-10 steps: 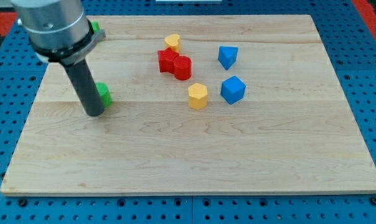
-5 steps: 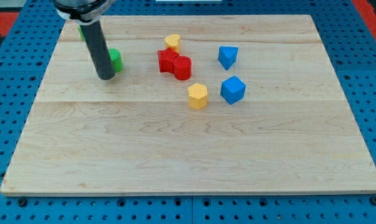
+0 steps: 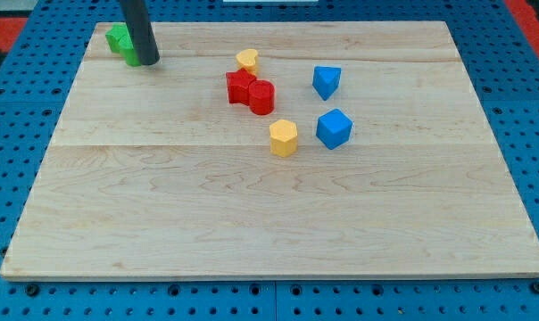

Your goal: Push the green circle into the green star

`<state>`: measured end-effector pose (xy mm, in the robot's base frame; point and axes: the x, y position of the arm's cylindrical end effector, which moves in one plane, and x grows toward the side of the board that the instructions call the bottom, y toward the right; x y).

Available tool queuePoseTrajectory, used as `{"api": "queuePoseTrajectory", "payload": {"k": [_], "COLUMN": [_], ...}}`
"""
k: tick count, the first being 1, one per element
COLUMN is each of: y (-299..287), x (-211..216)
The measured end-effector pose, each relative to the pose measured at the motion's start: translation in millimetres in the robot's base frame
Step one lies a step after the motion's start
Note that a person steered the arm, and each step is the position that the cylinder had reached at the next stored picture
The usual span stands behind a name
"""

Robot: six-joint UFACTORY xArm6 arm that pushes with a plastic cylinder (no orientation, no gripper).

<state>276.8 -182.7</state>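
Observation:
The green star (image 3: 117, 37) lies near the board's top left corner. The green circle (image 3: 130, 56) sits right against the star's lower right side, partly hidden behind my rod. My tip (image 3: 146, 62) rests on the board just right of the green circle, touching it or nearly so. The two green blocks read as one green cluster.
A yellow heart (image 3: 246, 60) sits above two touching red blocks (image 3: 250, 91) near the board's top middle. To their right are two blue blocks (image 3: 326, 80) (image 3: 334, 128) and a yellow hexagon (image 3: 284, 137). The wooden board's top edge (image 3: 278, 23) is close above the green blocks.
My tip has moved up the view along the left side, and slightly right, to the top left. The green circle has moved up with it and now lies against the green star.

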Motion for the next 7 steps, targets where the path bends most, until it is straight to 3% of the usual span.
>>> {"api": "queuePoseTrajectory", "payload": {"k": [7], "y": [19], "x": [3]}}
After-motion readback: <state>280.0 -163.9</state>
